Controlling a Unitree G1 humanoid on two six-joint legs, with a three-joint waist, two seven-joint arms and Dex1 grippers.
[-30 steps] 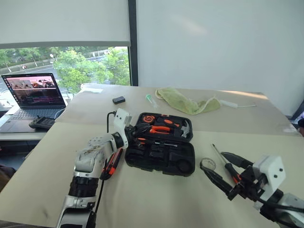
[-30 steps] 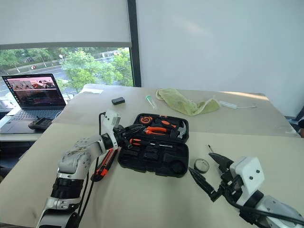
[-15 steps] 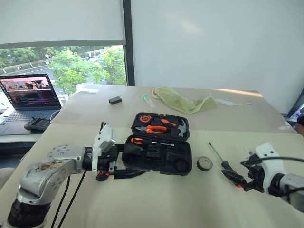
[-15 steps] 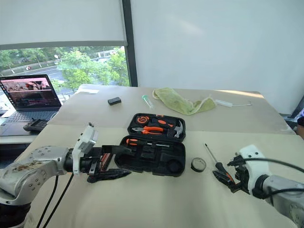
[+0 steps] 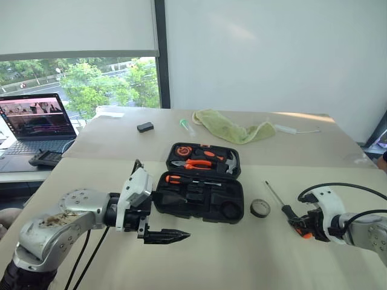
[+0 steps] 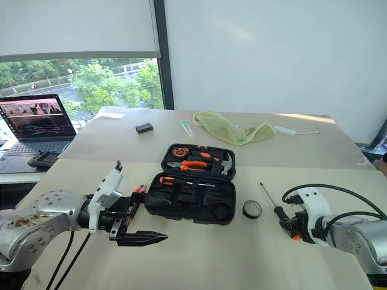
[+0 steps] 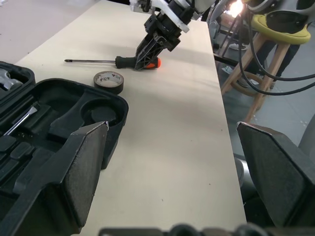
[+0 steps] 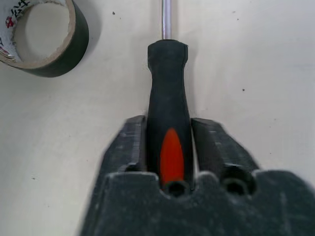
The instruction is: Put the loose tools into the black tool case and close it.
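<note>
The black tool case (image 5: 202, 194) lies open mid-table, with orange pliers and a hammer in its lid. An orange-and-black screwdriver (image 5: 181, 179) rests in its near half. My left gripper (image 6: 142, 220) hovers open by the case's left end, with nothing between its fingers. The utility knife (image 6: 136, 194) lies on the table behind it, against the case. To the right of the case sits the black tape roll (image 5: 260, 208). Just beyond the roll, my right gripper (image 5: 300, 226) is shut on the handle of a black-and-orange screwdriver (image 8: 167, 98) that lies flat on the table.
A green cloth (image 5: 233, 130), a small black box (image 5: 145, 127) and a small tube (image 5: 186, 125) lie at the far side of the table. A laptop (image 5: 33, 121) stands on a lower desk at the left. A stool (image 7: 275, 29) stands past the table's right edge.
My left gripper drew back from the case and opened wide. My right gripper came down onto the screwdriver on the table and closed on its handle. The camera shifted slightly.
</note>
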